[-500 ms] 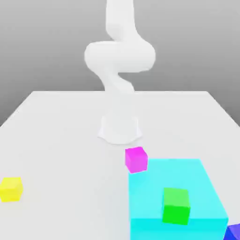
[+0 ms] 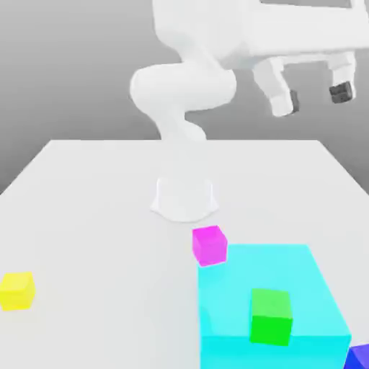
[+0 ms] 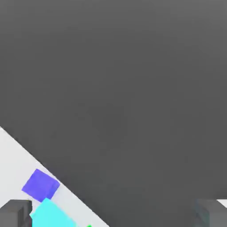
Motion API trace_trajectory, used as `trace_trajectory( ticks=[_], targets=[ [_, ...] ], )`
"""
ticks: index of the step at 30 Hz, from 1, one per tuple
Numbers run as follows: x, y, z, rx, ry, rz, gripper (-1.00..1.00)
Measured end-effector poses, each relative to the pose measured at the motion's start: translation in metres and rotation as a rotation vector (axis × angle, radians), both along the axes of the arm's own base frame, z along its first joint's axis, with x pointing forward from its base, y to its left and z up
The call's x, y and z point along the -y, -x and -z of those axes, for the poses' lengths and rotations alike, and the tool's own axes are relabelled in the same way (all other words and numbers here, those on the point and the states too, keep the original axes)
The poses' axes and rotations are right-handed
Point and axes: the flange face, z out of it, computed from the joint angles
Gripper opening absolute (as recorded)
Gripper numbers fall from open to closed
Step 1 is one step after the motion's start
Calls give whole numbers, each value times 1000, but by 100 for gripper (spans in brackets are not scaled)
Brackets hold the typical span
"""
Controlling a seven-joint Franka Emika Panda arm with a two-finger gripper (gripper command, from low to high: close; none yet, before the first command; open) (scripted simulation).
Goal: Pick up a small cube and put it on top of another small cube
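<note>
The small dark blue cube [image 2: 358, 357] lies on the white table [image 2: 94, 216] at the exterior view's lower right corner, beside the big cyan block [image 2: 317, 288]. In the hand view the blue cube [image 3: 41, 185] sits near the table's edge, next to the cyan block [image 3: 51, 216]. My gripper [image 2: 313, 96] hangs high above the table at the exterior view's upper right, open, with nothing between its fingers [image 2: 284, 101]. It is far above the cubes.
A green cube [image 2: 271, 316] rests on top of the cyan block. A magenta cube [image 2: 209, 245] sits at the block's far left corner. A yellow cube [image 2: 16, 290] lies at the exterior view's left. The arm's base [image 2: 184, 198] stands mid-table.
The hand has swung into the exterior view at the upper right, where it was out of frame before. The cubes have not moved.
</note>
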Motion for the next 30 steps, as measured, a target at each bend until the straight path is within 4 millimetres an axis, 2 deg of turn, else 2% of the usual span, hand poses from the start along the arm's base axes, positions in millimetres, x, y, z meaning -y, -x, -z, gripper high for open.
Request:
trace_trajectory(
  ticks=[5, 10, 14, 19, 22, 23, 28, 29, 30],
  targets=[
    [-57, -14, 77, -60, 83, -243, 0],
    [-96, -19, 155, -108, 178, -458, 0],
    [-126, -13, 216, -138, 264, -642, 0],
    [-157, 1, 288, -163, 378, -866, 0],
    [-161, 3, 336, -166, 394, -899, 0],
    [-161, 4, 350, -167, 395, -901, -100],
    [-161, 4, 350, -170, 394, -901, -100],
    [-160, 4, 357, -169, 395, -902, -100],
    [-161, 4, 352, -169, 395, -903, -100]
  ],
)
